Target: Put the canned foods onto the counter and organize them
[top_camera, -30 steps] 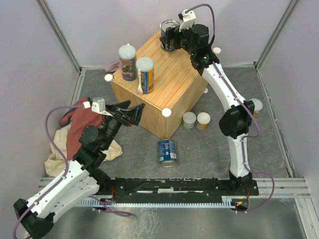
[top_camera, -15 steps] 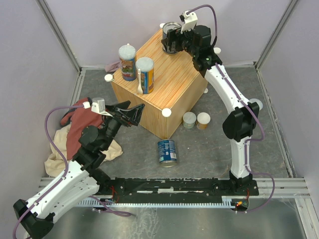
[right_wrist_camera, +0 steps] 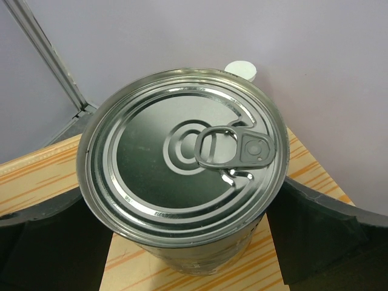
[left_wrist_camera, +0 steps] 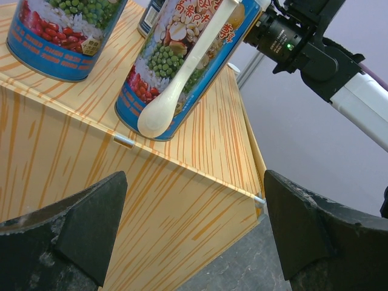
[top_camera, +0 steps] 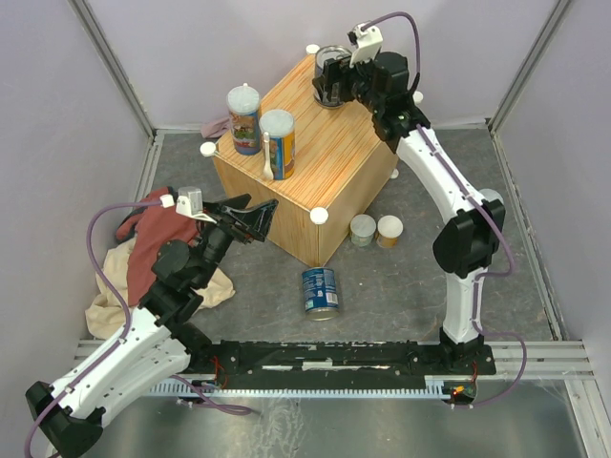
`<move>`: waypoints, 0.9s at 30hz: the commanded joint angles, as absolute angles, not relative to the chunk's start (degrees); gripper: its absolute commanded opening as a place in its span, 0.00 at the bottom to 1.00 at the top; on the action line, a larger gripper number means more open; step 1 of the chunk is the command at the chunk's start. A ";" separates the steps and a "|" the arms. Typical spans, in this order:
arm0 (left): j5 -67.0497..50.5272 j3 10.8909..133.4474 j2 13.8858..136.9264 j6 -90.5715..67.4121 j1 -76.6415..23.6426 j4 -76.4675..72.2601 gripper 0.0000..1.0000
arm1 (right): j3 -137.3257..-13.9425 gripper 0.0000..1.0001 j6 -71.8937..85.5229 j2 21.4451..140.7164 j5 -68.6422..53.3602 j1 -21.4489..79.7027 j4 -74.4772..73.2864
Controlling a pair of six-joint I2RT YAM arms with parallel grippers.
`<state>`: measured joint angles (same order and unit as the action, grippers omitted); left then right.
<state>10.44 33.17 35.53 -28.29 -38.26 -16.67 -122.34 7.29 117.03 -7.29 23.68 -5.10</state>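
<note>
Two tall cans (top_camera: 244, 119) and ring-pull can (top_camera: 329, 76) atop counter (top_camera: 329, 167)

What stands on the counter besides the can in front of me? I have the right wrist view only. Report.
Observer: Besides your ring-pull can, two tall cans stand upright at the counter's left corner.
Operator: Count the cans not yet on it.
Observer: Three are in clear sight: a blue can lies on its side, and two short cans stand upright by the counter's near-right face.
Operator: Give me the left hand.
Observer: The left hand is open and empty, facing the counter's near-left face.
</note>
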 commanded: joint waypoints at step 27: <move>10.63 34.56 33.93 -30.67 -38.14 -18.11 0.99 | -86.30 1.00 4.15 87.91 4.26 26.34 9.15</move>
